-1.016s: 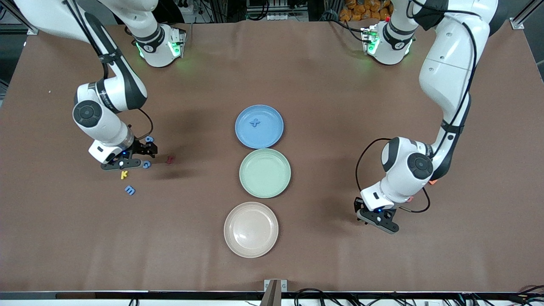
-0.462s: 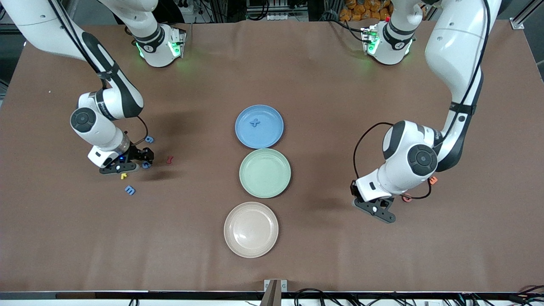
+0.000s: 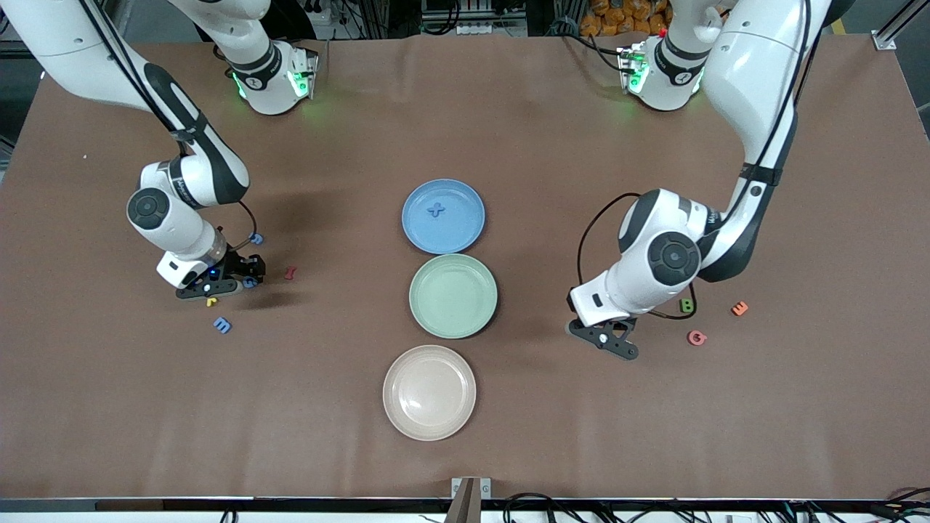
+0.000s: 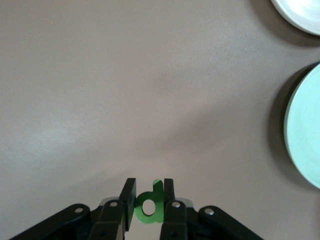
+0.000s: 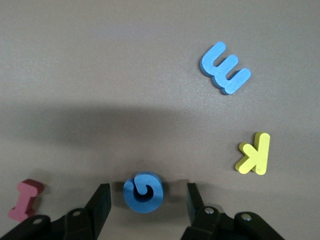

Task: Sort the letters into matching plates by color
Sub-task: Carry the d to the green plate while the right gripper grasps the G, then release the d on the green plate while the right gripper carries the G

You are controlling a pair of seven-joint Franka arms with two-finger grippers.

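My left gripper [image 3: 609, 335] is shut on a green letter d [image 4: 149, 205] and holds it over bare table beside the pale green plate [image 3: 453, 296], which also shows in the left wrist view [image 4: 306, 125]. My right gripper [image 3: 244, 279] is open and low, one jaw on each side of a round blue letter [image 5: 143, 192] on the table. A blue E [image 5: 225, 68], a yellow K [image 5: 255, 153] and a dark red I [image 5: 24, 200] lie close by. The blue plate [image 3: 465, 226] holds a blue x [image 3: 435, 210]. The cream plate [image 3: 429, 392] holds nothing.
Another blue letter [image 3: 255, 237] lies by the right arm's wrist. A green B [image 3: 686, 306], an orange E [image 3: 740, 309] and a pink G [image 3: 697, 338] lie toward the left arm's end. The three plates stand in a row mid-table.
My left gripper has moved with the green letter away from the pink and orange letters toward the pale green plate. My right gripper has settled around the round blue letter.
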